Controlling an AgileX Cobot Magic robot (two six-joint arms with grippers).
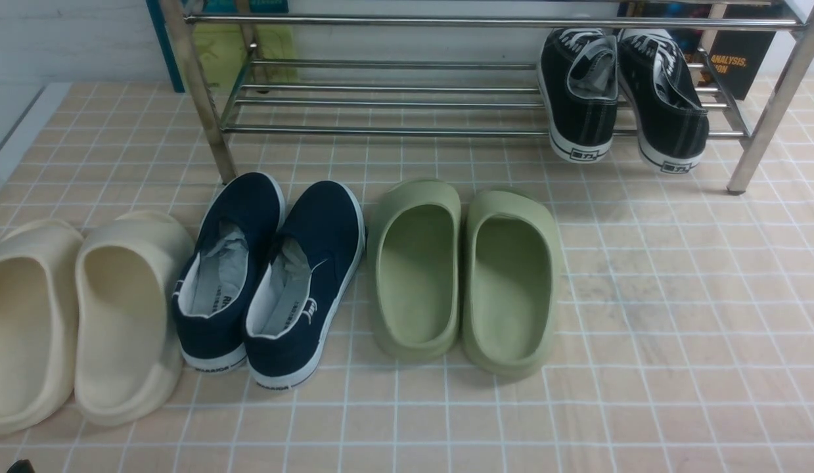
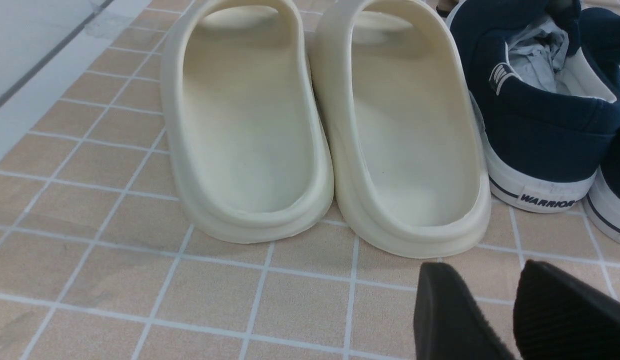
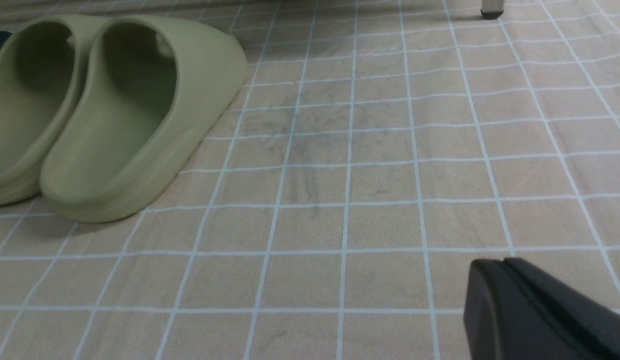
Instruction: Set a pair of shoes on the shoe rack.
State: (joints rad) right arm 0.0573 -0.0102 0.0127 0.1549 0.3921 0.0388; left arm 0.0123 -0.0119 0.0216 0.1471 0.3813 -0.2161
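Tan tiled floor (image 1: pixel 676 368) all the way across, thin white grout lines in a neat grid, with a faint grey smudge on the open stretch to the right. Along the left edge runs a pale, smooth strip (image 1: pixel 12 131). At the back, a white wall (image 1: pixel 65 39), a blue-edged board (image 1: pixel 158 46) leaning against it, and a dark box with orange lettering (image 1: pixel 742 62) on the right. Light is even and soft.

Even, soft light from above; only faint shadows hug the green slippers (image 3: pixel 114 115). The rack (image 1: pixel 446 22) bars catch mild glare. Beside the left gripper (image 2: pixel 510 310) the floor is sharp, while its fingers blur.
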